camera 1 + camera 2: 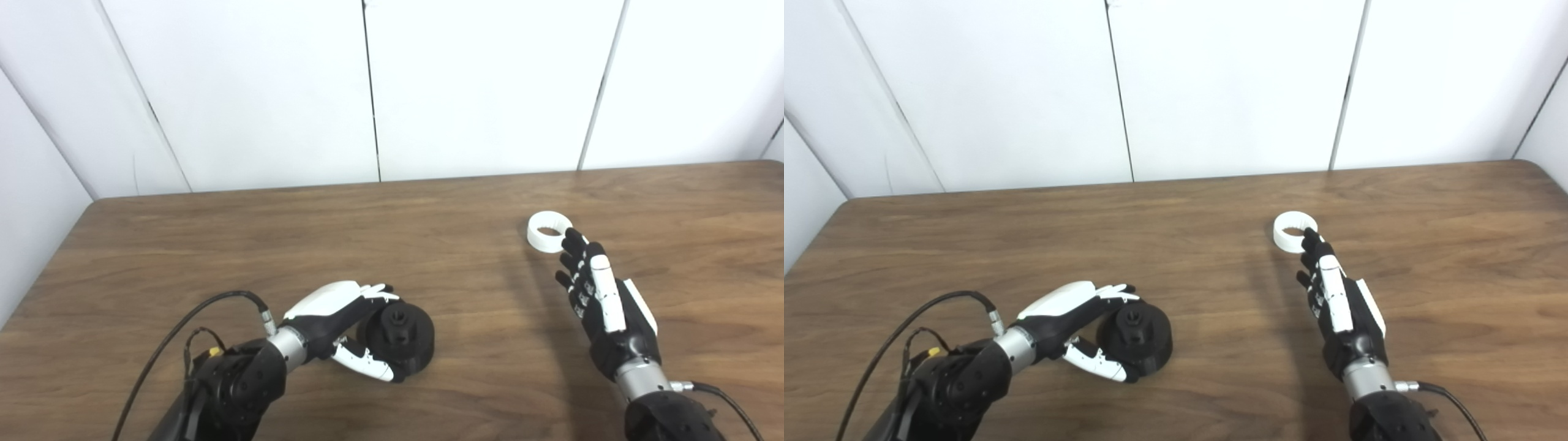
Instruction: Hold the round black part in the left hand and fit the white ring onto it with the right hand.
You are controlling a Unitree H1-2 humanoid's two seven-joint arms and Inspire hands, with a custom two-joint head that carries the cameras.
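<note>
Our left hand clasps the round black part on the table; our right hand, fingers spread, nears the white ring

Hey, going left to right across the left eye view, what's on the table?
Left hand → round black part in its grasp → white ring → right hand, open, fingertips at the ring's near edge.

Wooden table, white panelled wall behind, dark seams
</note>
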